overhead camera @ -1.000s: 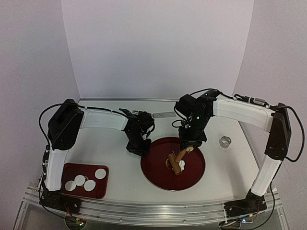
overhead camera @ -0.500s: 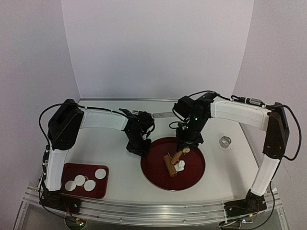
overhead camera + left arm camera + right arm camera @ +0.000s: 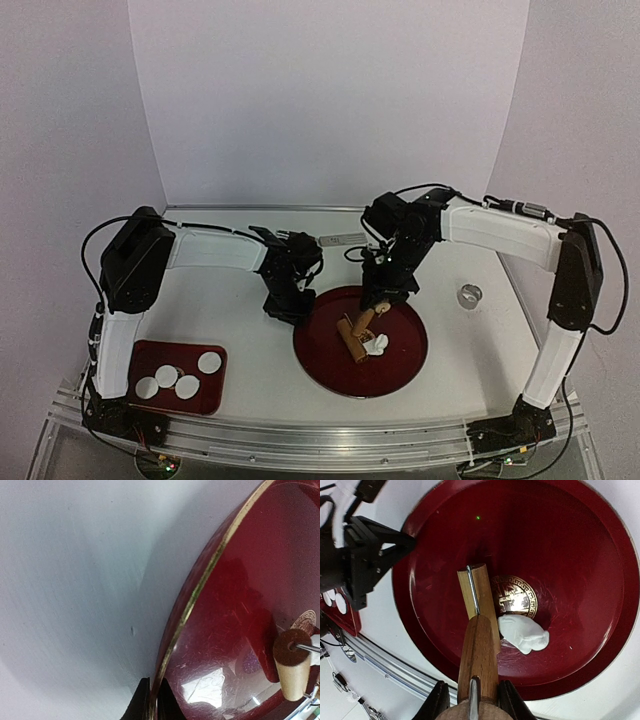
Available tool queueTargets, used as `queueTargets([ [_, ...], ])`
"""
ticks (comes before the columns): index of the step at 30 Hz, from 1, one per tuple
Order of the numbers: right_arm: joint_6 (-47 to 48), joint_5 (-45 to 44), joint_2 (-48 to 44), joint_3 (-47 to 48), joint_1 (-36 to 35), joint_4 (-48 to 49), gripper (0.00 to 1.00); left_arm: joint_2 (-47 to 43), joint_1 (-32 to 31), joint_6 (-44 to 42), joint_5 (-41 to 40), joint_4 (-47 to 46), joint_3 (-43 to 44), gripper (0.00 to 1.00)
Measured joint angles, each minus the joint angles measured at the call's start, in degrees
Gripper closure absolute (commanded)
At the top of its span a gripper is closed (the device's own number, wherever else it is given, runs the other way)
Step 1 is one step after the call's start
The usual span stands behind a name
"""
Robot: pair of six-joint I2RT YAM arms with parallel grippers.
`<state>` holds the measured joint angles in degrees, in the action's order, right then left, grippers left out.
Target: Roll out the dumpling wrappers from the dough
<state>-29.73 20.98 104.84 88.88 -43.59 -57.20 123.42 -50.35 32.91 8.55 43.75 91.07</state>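
Observation:
A ragged white dough lump point(image 3: 377, 346) lies on the round red plate point(image 3: 400, 370), just right of the wooden roller point(image 3: 353, 336). My right gripper point(image 3: 374, 303) is shut on the roller's handle point(image 3: 477, 655); the roller head rests on the plate beside the dough point(image 3: 522, 632). My left gripper point(image 3: 291, 306) is shut on the plate's gold-edged left rim point(image 3: 192, 607); in the left wrist view my left gripper point(image 3: 152, 702) has one jaw on each side of the rim. Several dumpling wrappers point(image 3: 187, 386) lie in a small red tray point(image 3: 205, 403) at the front left.
A small metal ring point(image 3: 468, 295) stands on the table right of the plate. A flat metal piece point(image 3: 340, 240) lies at the back near the wall. The left arm's gripper point(image 3: 375, 550) shows at the plate's edge in the right wrist view.
My right gripper has drawn the roller leftward and back, off the dough lump, which now lies exposed at its right. The left gripper has stayed on the rim.

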Motion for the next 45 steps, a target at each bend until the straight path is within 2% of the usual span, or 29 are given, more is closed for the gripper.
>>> queueTargets([
  [5, -0.3, 0.5, -2.6, 3.5, 0.1, 1.1, 1.00, 0.0, -0.1, -0.1, -3.4, 1.5, 0.0, 0.74],
  [11, -1.6, -1.2, -11.4, 3.6, 2.4, -2.1, 1.00, -0.3, -0.1, 1.0, -6.0, 2.5, 0.0, 0.57],
  [18, -0.2, -2.6, -14.5, 1.3, 4.7, -6.3, 1.00, -4.3, 0.1, 5.8, -7.4, 3.1, 0.0, 0.33],
  [22, 1.8, -0.3, -14.5, -1.7, 6.1, -7.5, 1.00, -7.3, 0.0, 10.9, -5.6, 0.7, -1.7, 0.27],
  [30, 7.5, 7.7, -14.5, -6.0, 11.1, -6.5, 1.00, -10.9, -3.9, 22.1, -3.1, -5.0, -11.1, 0.26],
  [33, 8.9, 11.6, -14.5, -8.9, 13.5, -6.0, 1.00, -10.9, -6.1, 25.0, -2.8, -5.7, -11.5, 0.29],
  [38, 10.8, 16.3, -14.5, -10.8, 17.2, -5.1, 1.00, -10.9, -8.1, 29.2, -3.3, -6.3, -11.5, 0.42],
  [45, 12.3, 18.4, -11.5, -10.7, 19.6, -2.3, 1.00, -10.9, -7.8, 30.1, -5.2, -4.8, -11.5, 0.45],
])
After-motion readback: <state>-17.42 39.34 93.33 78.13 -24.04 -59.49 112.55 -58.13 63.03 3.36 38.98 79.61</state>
